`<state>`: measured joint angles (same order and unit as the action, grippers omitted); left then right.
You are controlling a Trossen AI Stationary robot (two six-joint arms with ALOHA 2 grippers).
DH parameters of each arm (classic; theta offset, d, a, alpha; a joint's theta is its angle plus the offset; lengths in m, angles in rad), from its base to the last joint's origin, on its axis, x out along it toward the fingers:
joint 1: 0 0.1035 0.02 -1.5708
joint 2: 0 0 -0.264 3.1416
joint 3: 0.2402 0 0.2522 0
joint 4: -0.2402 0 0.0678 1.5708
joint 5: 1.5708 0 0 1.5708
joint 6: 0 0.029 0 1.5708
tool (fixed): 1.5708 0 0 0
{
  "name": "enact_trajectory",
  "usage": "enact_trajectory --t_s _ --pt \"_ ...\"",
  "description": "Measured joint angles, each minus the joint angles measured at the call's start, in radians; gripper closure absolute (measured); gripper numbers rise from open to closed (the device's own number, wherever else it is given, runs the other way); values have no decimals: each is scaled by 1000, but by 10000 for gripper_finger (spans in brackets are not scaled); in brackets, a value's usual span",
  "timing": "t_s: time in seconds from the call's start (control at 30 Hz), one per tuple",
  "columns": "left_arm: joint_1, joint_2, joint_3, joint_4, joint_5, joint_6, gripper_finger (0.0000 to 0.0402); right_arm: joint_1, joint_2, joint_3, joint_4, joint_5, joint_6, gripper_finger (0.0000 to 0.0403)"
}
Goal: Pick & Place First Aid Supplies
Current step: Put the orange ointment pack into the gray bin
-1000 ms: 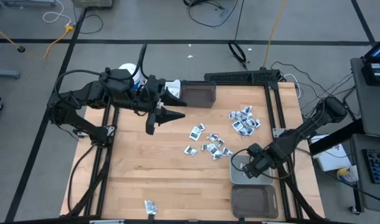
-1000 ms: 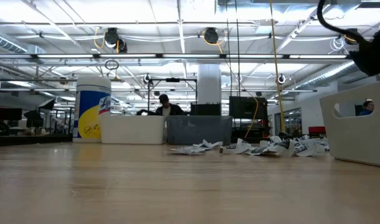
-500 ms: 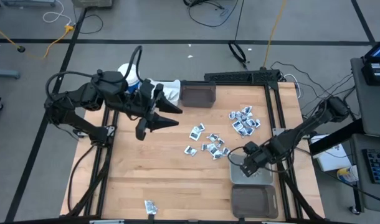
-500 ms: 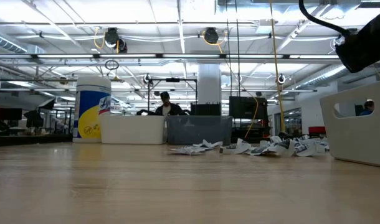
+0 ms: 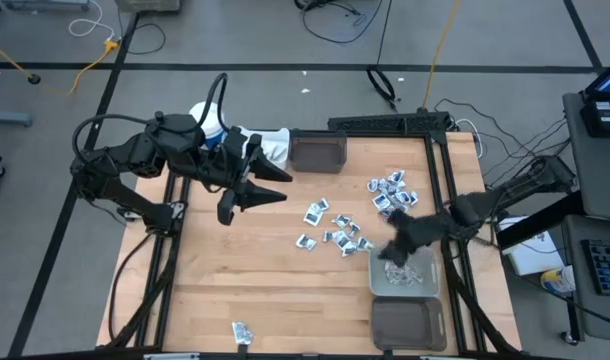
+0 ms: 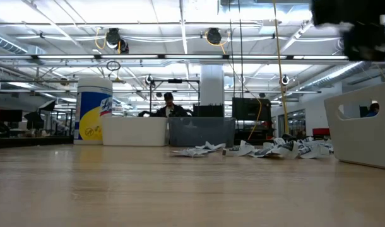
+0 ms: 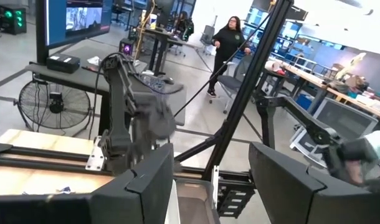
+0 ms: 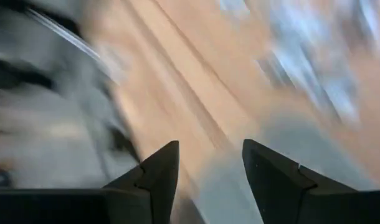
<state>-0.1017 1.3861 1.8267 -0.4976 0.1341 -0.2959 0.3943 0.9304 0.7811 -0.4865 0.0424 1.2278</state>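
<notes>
High view, looking straight down: the right gripper point(image 5: 397, 238) hangs above the far end of a light grey bin point(image 5: 406, 282) at the right side of the wooden bench point(image 5: 245, 280), blurred by motion. Its own wrist view shows two dark fingers point(image 8: 156, 171) spread apart with nothing between them. The left gripper point(image 5: 270, 190) waits near the bench's far left corner, above bare wood, fingers point(image 7: 149, 180) also parted and empty.

Judging by the open, empty right gripper beside the bin, the step in hand looks like going for another packet. To do it well, the gripper should single out a packet at the near edge of the scatter, one lying apart from its neighbours, and come down square over it with fingers spread on either side. These packets are thin and flat, so the fingertips probably need to reach the wood before closing. Overlapping packets risk a double pick.

First aid supplies point(image 5: 390, 193): many small flat packets, white and silvery with dark print. One cluster sits toward the far right of the bench. A looser group point(image 5: 337, 234) lies mid-bench, just beside the bin's far corner. A single stray packet point(image 5: 241, 331) rests at the near edge, well apart. Some seem to lie in the grey bin already.
</notes>
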Motion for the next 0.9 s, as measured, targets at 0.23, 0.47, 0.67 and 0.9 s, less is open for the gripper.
enact_trajectory --t_s 0.23,0.47,0.67,0.9 --pt "5 0 0 0 -12 4 188 -140 -41 16 546 117 -388 232" --pt "5 0 0 1 -50 27 188 -241 56 233 579 116 -699 232" --pt "5 0 0 2 -67 31 188 -281 177 487 521 106 -894 232" --pt "5 0 0 0 -80 29 188 -324 310 686 461 -27 -877 232"
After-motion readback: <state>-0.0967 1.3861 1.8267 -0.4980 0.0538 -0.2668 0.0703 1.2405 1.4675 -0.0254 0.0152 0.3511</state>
